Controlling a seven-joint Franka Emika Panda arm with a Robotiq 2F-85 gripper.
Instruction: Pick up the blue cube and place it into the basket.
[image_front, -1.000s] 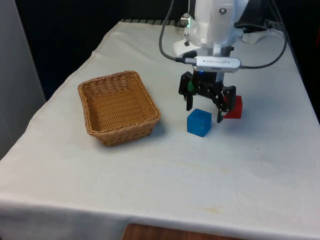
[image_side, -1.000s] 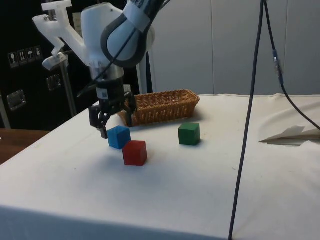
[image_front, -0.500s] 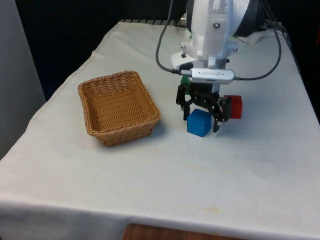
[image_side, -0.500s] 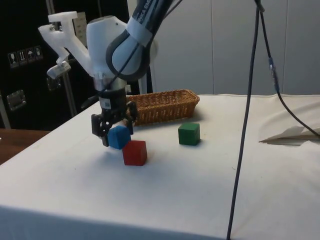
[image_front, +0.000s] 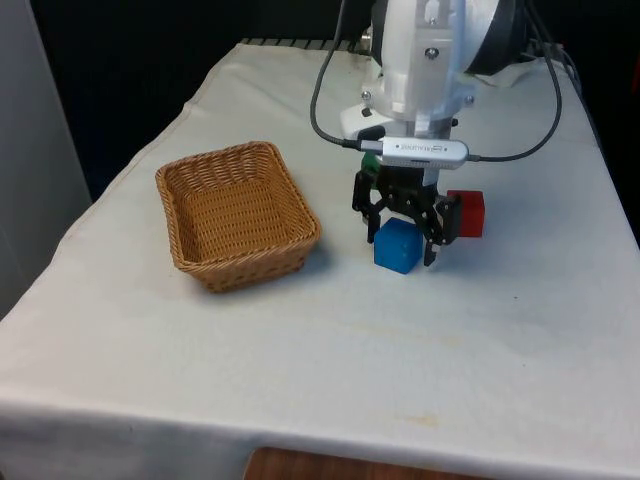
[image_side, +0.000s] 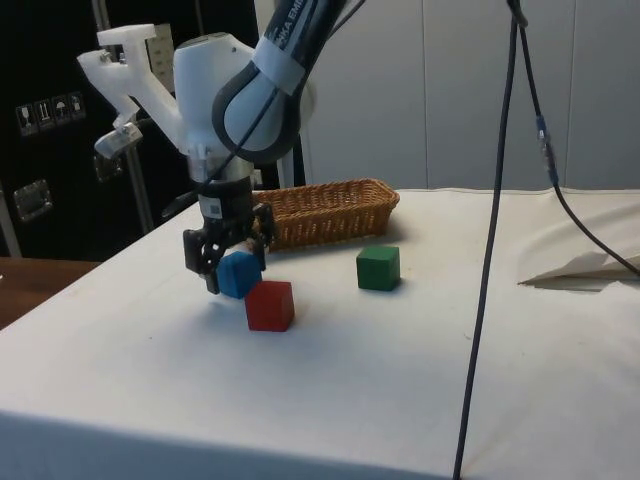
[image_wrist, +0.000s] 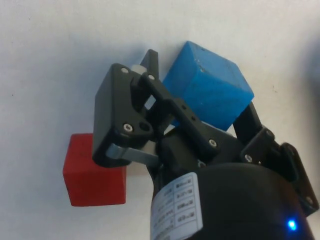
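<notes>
Straddling the blue cube (image_front: 398, 245) with the gripper (image_front: 404, 246) — one finger on each side, cube squarely between them, fingers spread wider than the cube and seemingly not yet pressing on it. Judging from the wrist view, cube (image_wrist: 207, 89) turned a little askew to the fingers, so likely to twist square as they come together. Resting on the white cloth (image_front: 400, 340), cube just beside the red cube (image_front: 467, 213), which lies toward the front view's right and close to the outer finger — possibly nudged on the close. Lying well apart toward the front view's left, the wicker basket (image_front: 236, 214) — so, once gripped and lifted, carry leftward in that view. Standing farther off in the side view, a green cube (image_side: 378, 268), clear of the path.
</notes>
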